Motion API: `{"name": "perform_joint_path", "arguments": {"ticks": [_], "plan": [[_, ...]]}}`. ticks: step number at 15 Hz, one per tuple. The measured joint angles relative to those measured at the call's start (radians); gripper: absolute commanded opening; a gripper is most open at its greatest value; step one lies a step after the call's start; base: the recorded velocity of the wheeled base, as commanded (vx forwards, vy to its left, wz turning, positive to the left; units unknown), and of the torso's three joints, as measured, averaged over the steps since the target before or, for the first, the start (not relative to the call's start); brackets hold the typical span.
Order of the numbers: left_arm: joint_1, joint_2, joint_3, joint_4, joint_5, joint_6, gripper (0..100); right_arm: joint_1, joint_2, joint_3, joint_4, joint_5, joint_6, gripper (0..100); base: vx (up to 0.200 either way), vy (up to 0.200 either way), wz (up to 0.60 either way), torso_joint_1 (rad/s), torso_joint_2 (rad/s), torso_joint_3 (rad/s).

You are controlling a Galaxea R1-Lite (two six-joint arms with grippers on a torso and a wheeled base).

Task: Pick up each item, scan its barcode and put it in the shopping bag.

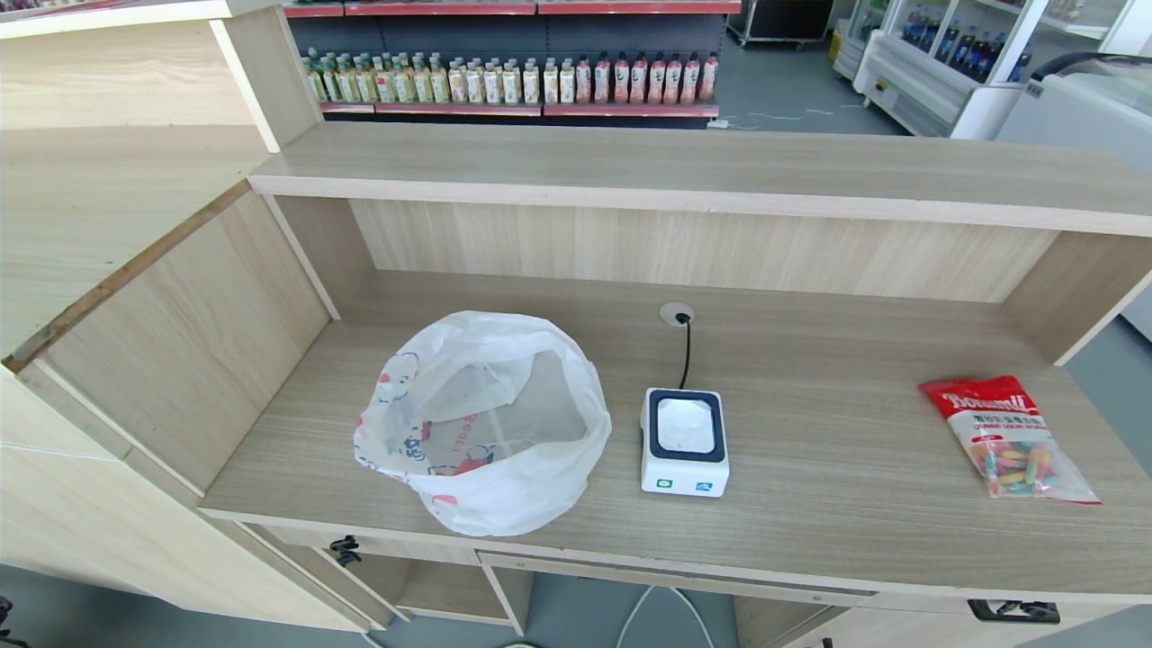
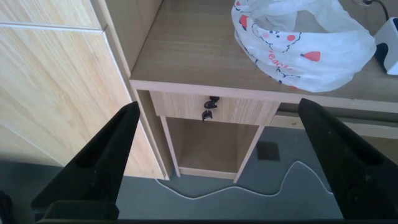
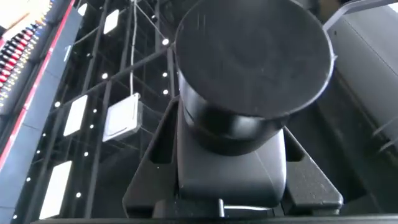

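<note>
Wood-grain checkout counter (image 1: 810,504), with a raised customer ledge behind it and a shop aisle beyond, where a shelf holds a row of bottled drinks (image 1: 513,81) and glass-fronted coolers (image 1: 945,54) stand on the robot's right.

Head view: a white shopping bag (image 1: 486,423) with red-and-black printing sits on the left half of the counter, its mouth open and facing up. Just beside it, toward the right, a white barcode scanner (image 1: 685,441) with a dark-framed window lies flat. Its black cable (image 1: 687,351) runs back to a grommet in the counter top. A packet of coloured sweets (image 1: 1008,438) with a red header lies flat near the counter's right end, well apart from the scanner and touched by nothing.

Left wrist view: the left gripper (image 2: 219,106) hangs below and in front of the counter's left front corner, its two dark fingers (image 2: 99,168) spread wide with nothing between them. This view shows more closely what the head view also shows: a drawer front with a key (image 2: 209,109), an open cubby beneath it and a white cord (image 2: 249,190) on the grey floor.

Right wrist view: the camera looks up at a dark ceiling grid with light panels (image 3: 121,118). The right gripper (image 3: 231,186) is partly closed, most likely clenched on an object.
</note>
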Motion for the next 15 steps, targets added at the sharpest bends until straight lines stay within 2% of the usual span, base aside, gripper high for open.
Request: {"name": "perform_joint_path", "arguments": {"ticks": [5,7,9,12,13,15], "plan": [[0.0,0.0,0.0,0.0,0.0,0.0,100,0.021,-0.021,0.0,0.003,-0.001,0.007,0,0.0,0.0,0.0,0.0,0.0,0.0],[0.0,0.0,0.0,0.0,0.0,0.0,100,0.052,-0.022,-0.003,0.003,-0.011,0.055,0,0.0,0.0,0.0,0.0,0.0,0.0],[0.0,0.0,0.0,0.0,0.0,0.0,100,0.071,-0.018,-0.016,0.01,-0.125,0.193,0,0.0,0.0,0.0,0.0,0.0,0.0],[0.0,0.0,0.0,0.0,0.0,0.0,100,0.084,0.018,-0.031,0.145,-0.527,0.612,0,0.0,0.0,0.0,0.0,0.0,0.0],[0.0,0.0,0.0,0.0,0.0,0.0,100,0.096,0.032,-0.04,0.199,-0.718,0.759,0,0.0,0.0,0.0,0.0,0.0,0.0],[0.0,0.0,0.0,0.0,0.0,0.0,100,0.139,0.06,-0.08,0.341,-1.17,1.104,0,0.0,0.0,0.0,0.0,0.0,0.0]]}}
